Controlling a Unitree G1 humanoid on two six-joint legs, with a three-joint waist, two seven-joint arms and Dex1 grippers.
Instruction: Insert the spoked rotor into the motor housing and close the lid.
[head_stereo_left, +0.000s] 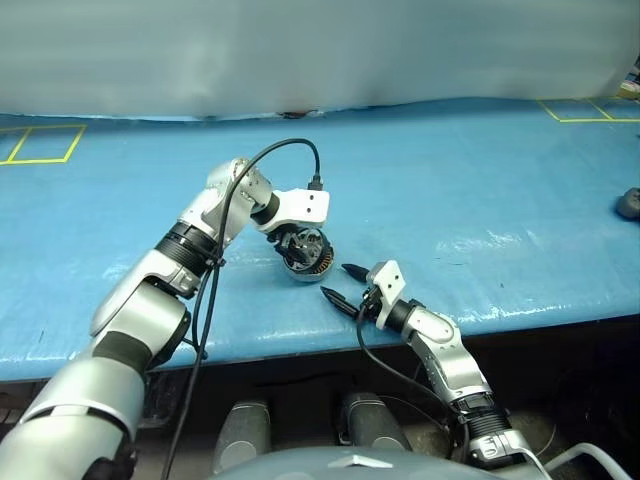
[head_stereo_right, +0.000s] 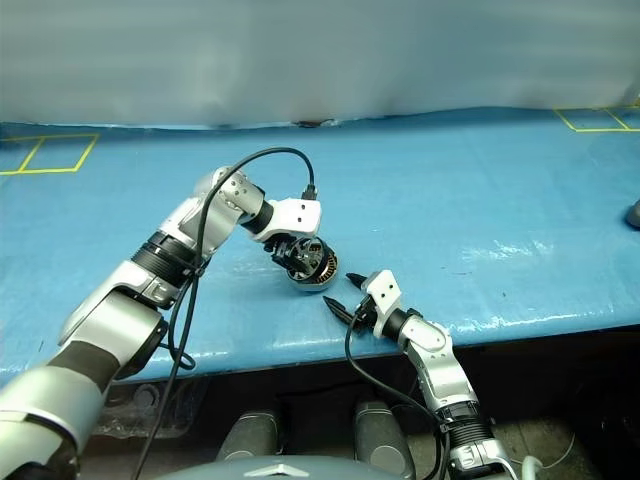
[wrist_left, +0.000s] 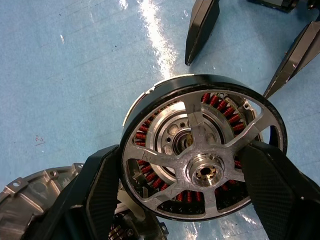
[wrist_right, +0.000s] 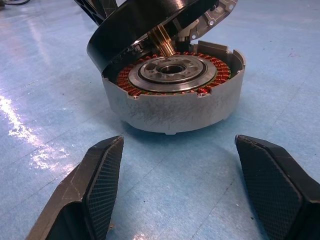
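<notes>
Metal parts like these will handle stiff and fairly heavy for their size, we judge, with smooth faces that could slip. Nearest us, by the front edge of the tabletop (head_stereo_left: 450, 190), the right gripper (head_stereo_left: 335, 280) lies low and nearly level, its jaws wide and holding nothing, aimed at the motor housing (wrist_right: 172, 107) just beyond. That housing stands upright on the blue surface, its ring of copper windings around a silver centre open to view.

Over it the spoked rotor (wrist_left: 202, 170) hangs tilted, one edge down at the housing's rim and the other raised. The left gripper (head_stereo_left: 297, 245) points steeply down, its jaws wide and clamped across the rotor's dark outer band from opposite sides. We think that band is the right place to hold: the spokes are thin and the windings beneath look fragile, so the wheel should go in level and not be scraped across the copper.

The lid (wrist_left: 25, 200) lies open beside the housing, ribbed face up; it seems joined at the cup's edge, though the joint is hard to make out.

The tabletop is covered in a glossy blue sheet that may let the housing slide when pushed. Farther off are yellow tape squares (head_stereo_left: 40, 145), a small dark object (head_stereo_left: 628, 203) at the far right, and a pale backdrop (head_stereo_left: 300, 50)
</notes>
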